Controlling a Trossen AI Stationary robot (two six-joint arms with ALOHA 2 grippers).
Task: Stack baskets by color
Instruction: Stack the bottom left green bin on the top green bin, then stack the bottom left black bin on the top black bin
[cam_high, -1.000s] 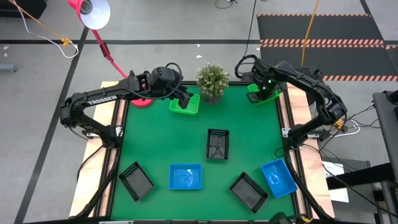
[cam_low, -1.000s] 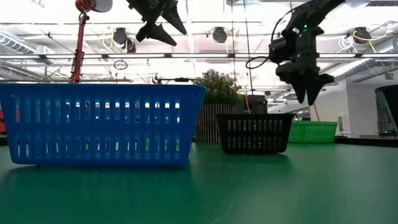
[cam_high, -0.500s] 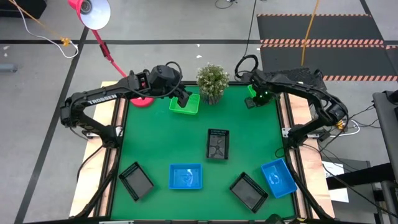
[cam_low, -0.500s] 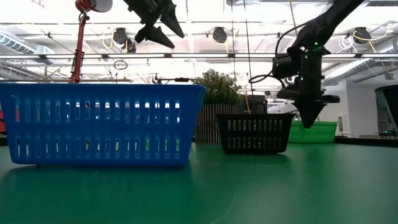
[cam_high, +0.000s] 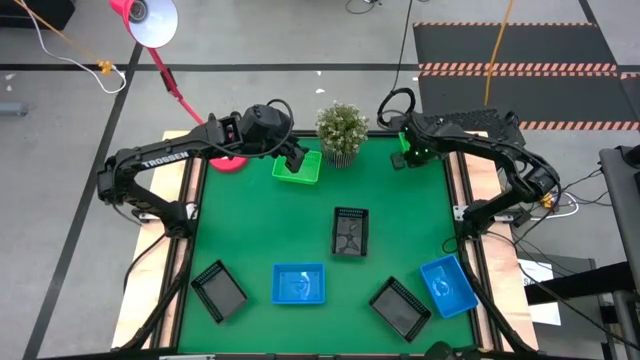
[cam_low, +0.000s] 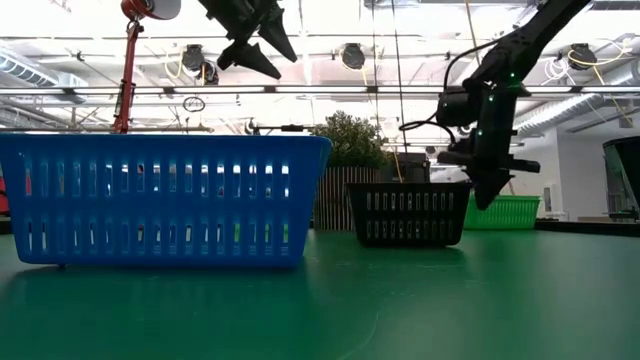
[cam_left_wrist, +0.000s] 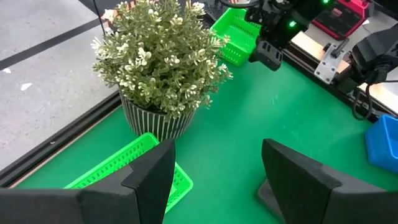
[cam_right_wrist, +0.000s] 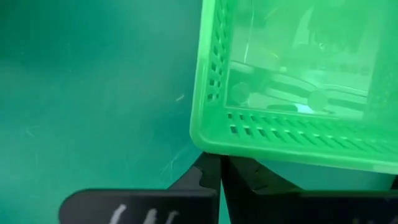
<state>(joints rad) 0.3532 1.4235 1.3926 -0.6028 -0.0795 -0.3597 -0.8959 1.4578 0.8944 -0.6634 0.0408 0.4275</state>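
Nearest, blue and black baskets lie along the desk's (cam_high: 400, 250) six o'clock edge. Farther, at one o'clock, the right tool (cam_high: 401, 162), fingers together, meets a green basket's (cam_right_wrist: 292, 93) rim without visibly pinching it; the slatted wall looks light, stiffish, slippery. At eleven o'clock, the left tool (cam_high: 297, 158) hangs apart over another green basket (cam_high: 298, 169).

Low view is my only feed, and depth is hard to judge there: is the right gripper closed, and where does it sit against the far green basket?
Observer: The right gripper is shut, its tips meeting at the wall of the bright green slatted plastic basket. Whether it pinches the wall, I cannot tell.
Operator: And the left gripper?
Observer: The left gripper is open, above a second green basket beside the potted plant.
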